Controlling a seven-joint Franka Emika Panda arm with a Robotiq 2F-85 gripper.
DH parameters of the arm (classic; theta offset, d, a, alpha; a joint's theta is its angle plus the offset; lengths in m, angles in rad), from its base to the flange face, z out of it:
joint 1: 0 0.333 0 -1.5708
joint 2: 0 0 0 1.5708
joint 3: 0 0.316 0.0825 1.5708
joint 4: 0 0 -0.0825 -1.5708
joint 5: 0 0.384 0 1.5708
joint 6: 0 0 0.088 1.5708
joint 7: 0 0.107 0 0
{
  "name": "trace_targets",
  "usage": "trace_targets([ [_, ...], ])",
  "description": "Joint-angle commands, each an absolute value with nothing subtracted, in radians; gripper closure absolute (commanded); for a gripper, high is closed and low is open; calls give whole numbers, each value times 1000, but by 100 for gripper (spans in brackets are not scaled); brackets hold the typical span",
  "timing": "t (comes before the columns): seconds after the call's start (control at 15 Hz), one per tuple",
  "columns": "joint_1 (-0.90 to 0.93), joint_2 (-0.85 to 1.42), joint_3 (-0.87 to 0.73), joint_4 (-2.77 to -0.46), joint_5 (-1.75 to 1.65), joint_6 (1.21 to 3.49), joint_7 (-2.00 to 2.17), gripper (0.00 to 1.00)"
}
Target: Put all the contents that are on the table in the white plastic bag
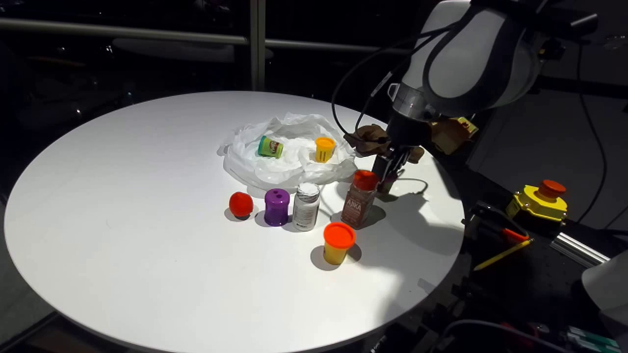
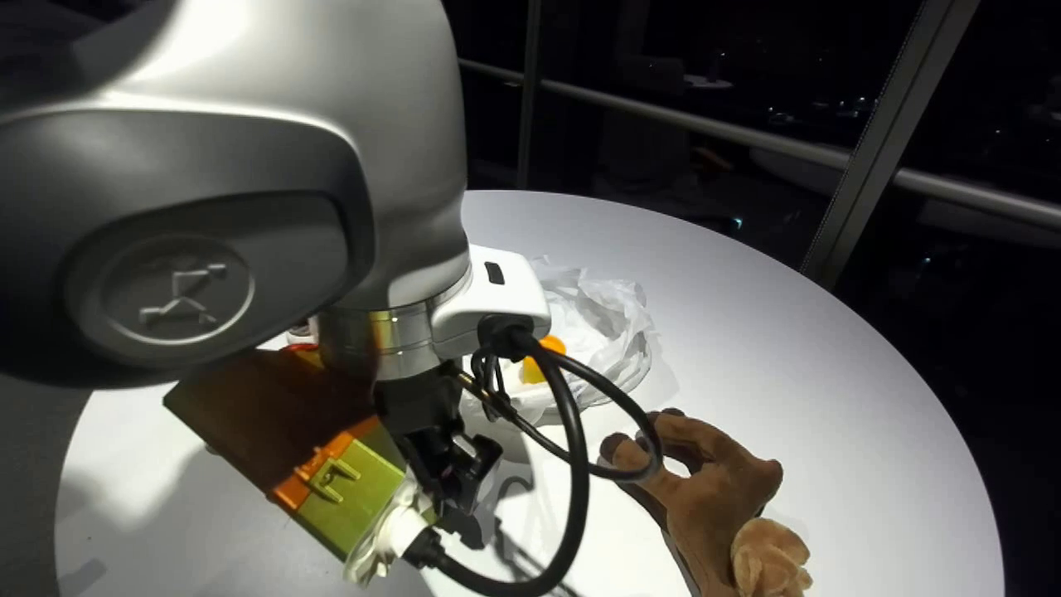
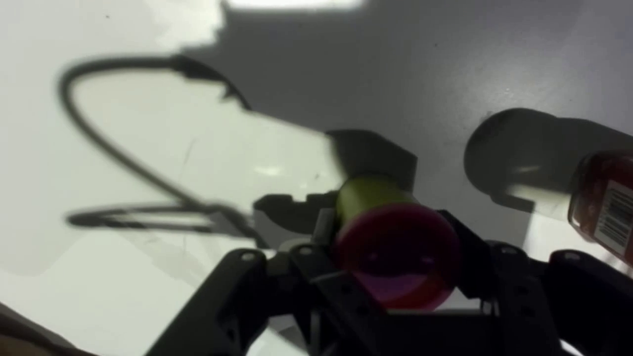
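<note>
Over by the brown, red-capped bottle (image 1: pixel 359 200), the black two-fingered tool (image 3: pixel 389 231) is clamped on a small round yellow tub with a pinkish-red lid (image 3: pixel 398 249).

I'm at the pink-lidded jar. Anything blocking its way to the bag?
Nothing visible blocks the direct line from the jar to the bag except its own crumpled rim. The brown bottle stands to one side of that line, the brown piece to the other.
</note>
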State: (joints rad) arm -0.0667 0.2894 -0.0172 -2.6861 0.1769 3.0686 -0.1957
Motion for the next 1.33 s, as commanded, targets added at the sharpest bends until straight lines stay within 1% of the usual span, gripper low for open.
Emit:
trace_targets([
  [0.0, 5, 224, -128, -2691, 66, 3004, -71, 77],
  [0.07, 38, 201, -167, -2690, 33, 2977, -31, 74],
  [0.2, 98, 143, -224, -2660, -42, 2905, 64, 74],
  [0.33, 90, 95, -188, -2592, -76, 2798, 117, 74],
  [0.47, 64, 94, -124, -2497, -48, 2719, 115, 74],
  [0.6, 46, 128, -75, -2398, 26, 2657, 70, 74],
  [0.8, 26, 229, -43, -2272, 100, 2618, 60, 74],
  [1.27, -28, 444, -11, -2129, 148, 2639, 62, 76],
])
